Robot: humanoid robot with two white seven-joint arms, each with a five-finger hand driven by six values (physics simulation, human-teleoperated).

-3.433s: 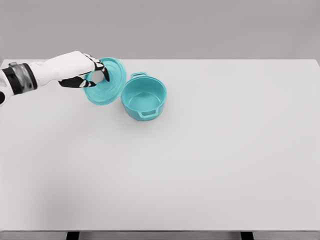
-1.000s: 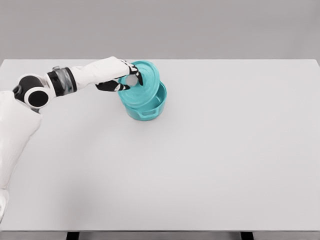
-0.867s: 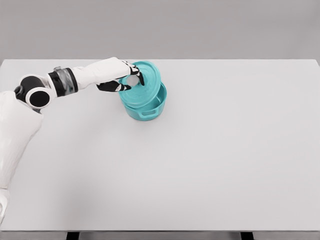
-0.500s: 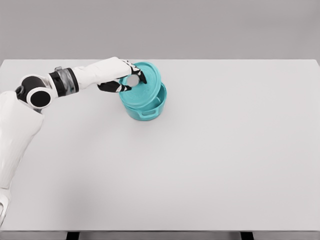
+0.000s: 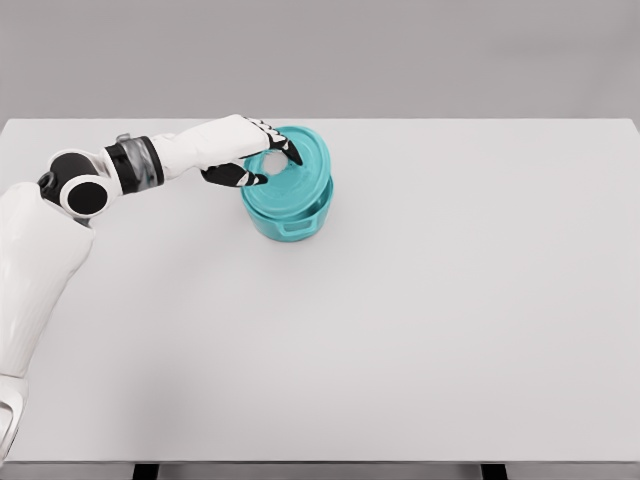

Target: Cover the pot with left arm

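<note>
Over the pot (image 5: pixel 290 218), at the table's (image 5: pixel 450 320) far left, my left hand (image 5: pixel 240 150) is opening around the lid's (image 5: pixel 295 165) knob; I judge the lid nearly centred but tilted, far edge raised, so it has yet to settle level.

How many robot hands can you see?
1. The left hand reaches in from the left and is letting go of the teal lid over the pot. The right arm is out of view.
</note>
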